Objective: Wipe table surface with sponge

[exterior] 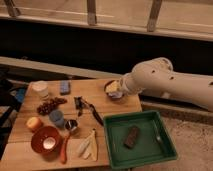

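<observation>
The table surface (114, 108) is a light wooden plank top at the lower left. The sponge (65, 87), a small blue block, lies near the table's back edge, left of centre. My white arm reaches in from the right. My gripper (113, 90) is over the dark red bowl (116, 96) at the table's back right. It is several hand widths to the right of the sponge and apart from it.
A green tray (142, 156) at the front right holds a brown block (132, 136). On the table stand a white cup (40, 89), grapes (50, 106), a blue cup (56, 118), an orange bowl (46, 140), an orange (33, 123) and black utensils (88, 108).
</observation>
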You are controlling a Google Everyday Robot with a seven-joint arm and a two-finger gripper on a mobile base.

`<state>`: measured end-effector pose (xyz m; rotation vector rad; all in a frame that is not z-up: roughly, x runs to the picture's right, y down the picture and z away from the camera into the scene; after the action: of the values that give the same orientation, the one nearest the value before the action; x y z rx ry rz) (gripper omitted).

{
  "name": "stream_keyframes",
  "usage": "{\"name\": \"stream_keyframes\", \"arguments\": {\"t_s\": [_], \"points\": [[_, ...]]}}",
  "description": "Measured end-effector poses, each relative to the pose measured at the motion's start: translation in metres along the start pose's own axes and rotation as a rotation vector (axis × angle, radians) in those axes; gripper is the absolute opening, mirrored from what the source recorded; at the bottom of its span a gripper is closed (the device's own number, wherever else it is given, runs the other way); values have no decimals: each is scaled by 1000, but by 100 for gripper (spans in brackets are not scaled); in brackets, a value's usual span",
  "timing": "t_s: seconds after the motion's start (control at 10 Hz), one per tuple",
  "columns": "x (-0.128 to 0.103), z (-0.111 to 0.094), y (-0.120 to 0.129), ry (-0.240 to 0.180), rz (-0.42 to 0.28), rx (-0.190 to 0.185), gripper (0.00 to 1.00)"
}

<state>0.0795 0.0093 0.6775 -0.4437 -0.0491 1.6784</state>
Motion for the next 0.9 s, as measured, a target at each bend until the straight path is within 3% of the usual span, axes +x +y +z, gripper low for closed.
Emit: {"name": "stream_keyframes", "arguments": {"t_s": [0.3,0.6,0.9], "points": [[2,-2,-4,-3,6,4,71],[-4,-10,-34,-23,11,4,71],[-18,5,-24,-9,-38,-23,71]]}}
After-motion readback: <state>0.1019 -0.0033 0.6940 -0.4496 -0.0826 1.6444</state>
